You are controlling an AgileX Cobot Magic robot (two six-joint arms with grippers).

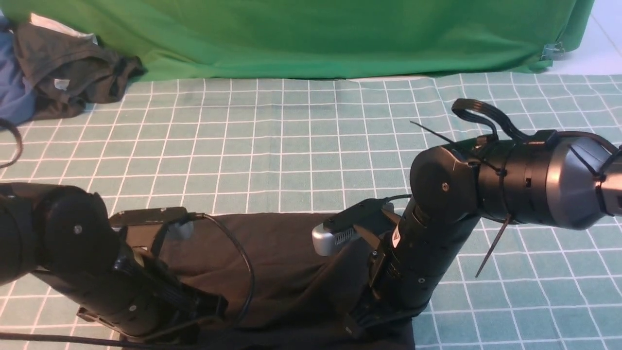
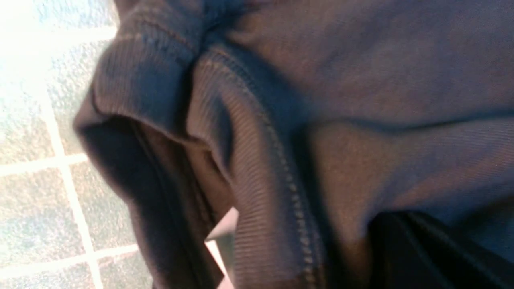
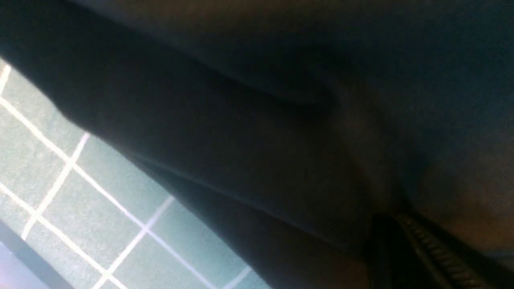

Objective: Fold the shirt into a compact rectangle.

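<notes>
The black shirt (image 1: 286, 262) lies at the near edge of the checked cloth, between my two arms. Both arms reach down onto it. In the left wrist view its ribbed, stitched hem (image 2: 257, 160) bunches up close to the camera, and my left gripper (image 2: 405, 245) is shut with the cloth gathered at its tip. My right gripper (image 3: 395, 245) is also shut, and dark shirt fabric (image 3: 249, 132) creases toward its tip. In the front view the right gripper (image 1: 362, 318) presses into the shirt's right side, while the left arm (image 1: 121, 287) hides the left fingertips.
A dark grey garment (image 1: 68, 68) with a pale tag and a blue garment (image 1: 14, 95) lie heaped at the far left. A green backdrop (image 1: 316, 39) hangs behind the teal checked tablecloth (image 1: 291, 146). A cable (image 1: 243, 262) loops over the shirt.
</notes>
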